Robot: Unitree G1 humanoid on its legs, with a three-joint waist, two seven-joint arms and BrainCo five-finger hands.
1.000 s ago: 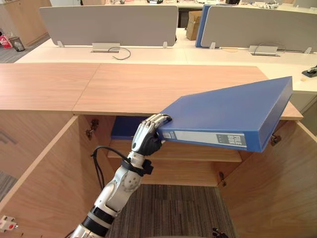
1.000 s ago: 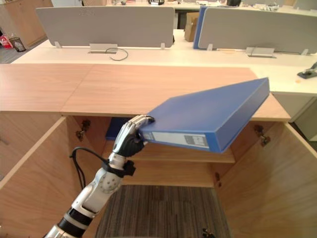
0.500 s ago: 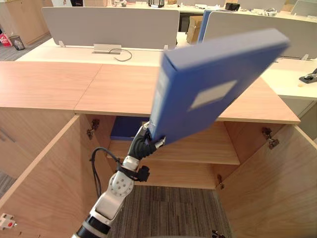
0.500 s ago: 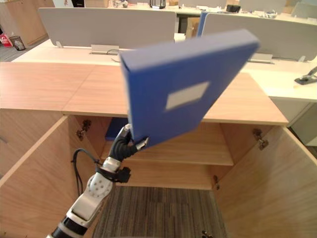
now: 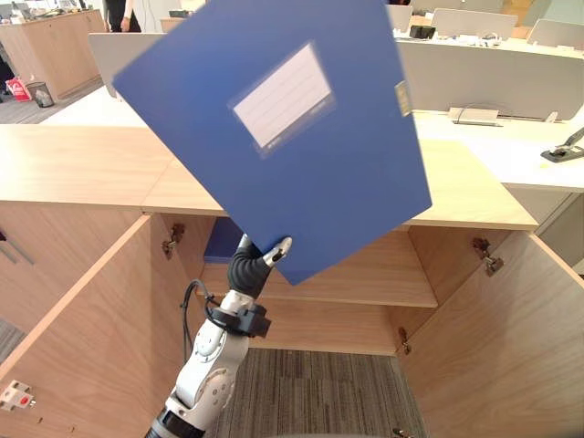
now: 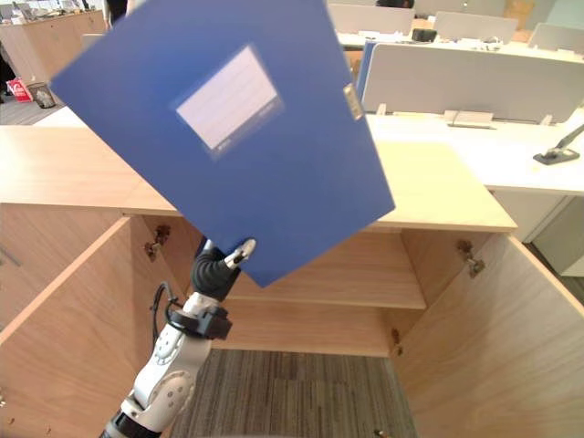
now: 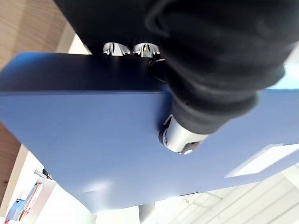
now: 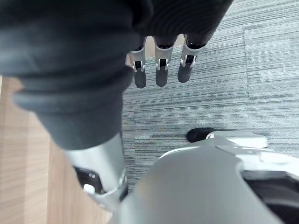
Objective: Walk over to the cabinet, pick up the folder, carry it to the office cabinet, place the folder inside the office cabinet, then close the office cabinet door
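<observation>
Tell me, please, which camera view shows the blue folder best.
The left eye view: the blue folder faces the camera almost whole, its lower corner pinched by the left robot hand. The right eye view matches. The left wrist view shows part of its cover, close.

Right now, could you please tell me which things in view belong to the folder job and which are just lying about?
Job: blue folder, pinched at its lower corner by the left hand; open office cabinet, both doors swung out.
Lying about: grey desk screens; dark item on the white desk; another blue item on the cabinet shelf; right hand, idle over carpet.
</observation>
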